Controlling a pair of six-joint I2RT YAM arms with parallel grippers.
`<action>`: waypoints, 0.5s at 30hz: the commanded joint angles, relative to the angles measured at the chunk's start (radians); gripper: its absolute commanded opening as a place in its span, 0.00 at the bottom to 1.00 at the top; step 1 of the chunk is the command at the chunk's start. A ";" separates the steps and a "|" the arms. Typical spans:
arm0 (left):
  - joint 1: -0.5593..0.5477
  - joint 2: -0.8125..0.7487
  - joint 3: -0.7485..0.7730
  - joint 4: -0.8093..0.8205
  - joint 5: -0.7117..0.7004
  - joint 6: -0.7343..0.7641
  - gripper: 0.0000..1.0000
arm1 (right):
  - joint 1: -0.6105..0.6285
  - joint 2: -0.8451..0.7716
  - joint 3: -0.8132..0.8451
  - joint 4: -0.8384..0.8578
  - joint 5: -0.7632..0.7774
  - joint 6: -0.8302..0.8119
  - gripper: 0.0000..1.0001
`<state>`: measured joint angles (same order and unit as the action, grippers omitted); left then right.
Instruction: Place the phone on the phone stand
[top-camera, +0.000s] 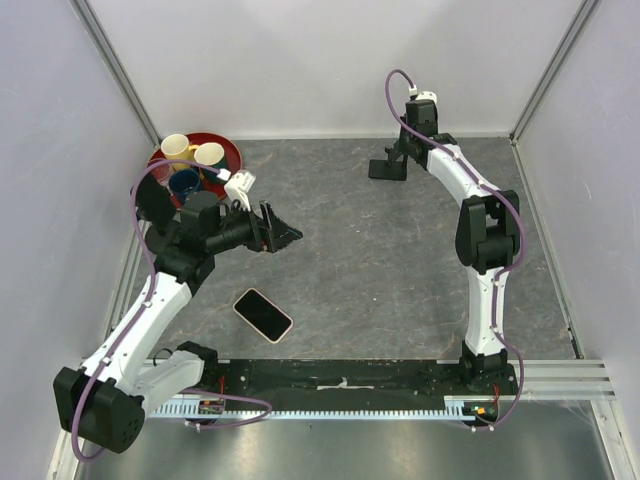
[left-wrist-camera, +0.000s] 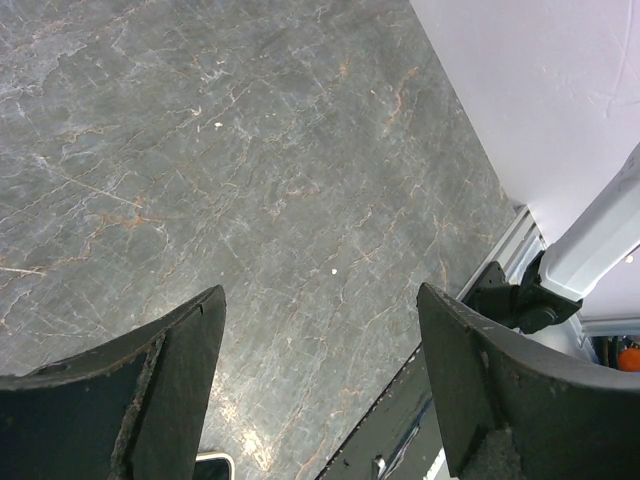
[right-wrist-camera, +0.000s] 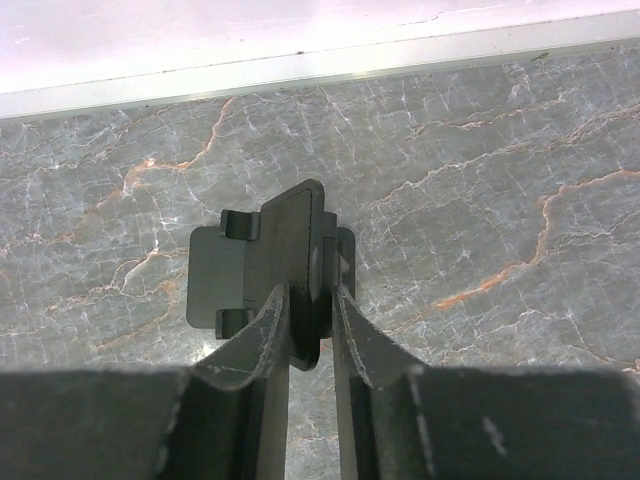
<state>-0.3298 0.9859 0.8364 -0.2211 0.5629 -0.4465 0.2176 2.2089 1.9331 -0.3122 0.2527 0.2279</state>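
Black fingers of my right gripper (right-wrist-camera: 312, 300) are closed to a narrow slit on the upright back plate of the phone stand (right-wrist-camera: 215, 270), pinching its thin edge from both sides. The stand's flat base rests on the grey marbled table (right-wrist-camera: 500, 200), near the pale far wall (right-wrist-camera: 300, 40). In the top view the stand sits at the far side of the table, right of centre, with my right arm (top-camera: 470, 190) reaching over it. My left gripper (left-wrist-camera: 320, 295) hangs with its jaws spread wide and nothing between them; only bare table surface shows in the gap. From above it hovers over the left half of the table, pointing toward the centre. The phone (top-camera: 263, 314), dark with a pale pink rim, lies flat on the table at the near left, nearer to me than the left gripper and well apart from the stand. In the far left corner, a red tray (top-camera: 232, 152) carries several cups (top-camera: 176, 146).
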 joint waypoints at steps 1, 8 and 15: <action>-0.005 0.005 -0.003 0.040 0.029 0.042 0.82 | -0.006 0.011 0.050 0.024 -0.041 -0.015 0.18; -0.005 0.014 -0.005 0.040 0.026 0.043 0.82 | -0.007 -0.044 0.047 0.015 -0.093 -0.036 0.00; -0.005 0.019 -0.003 0.040 0.031 0.043 0.82 | -0.001 -0.205 -0.115 0.025 -0.337 -0.087 0.00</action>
<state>-0.3298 1.0058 0.8303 -0.2207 0.5625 -0.4461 0.2081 2.1666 1.8893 -0.3157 0.1219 0.1898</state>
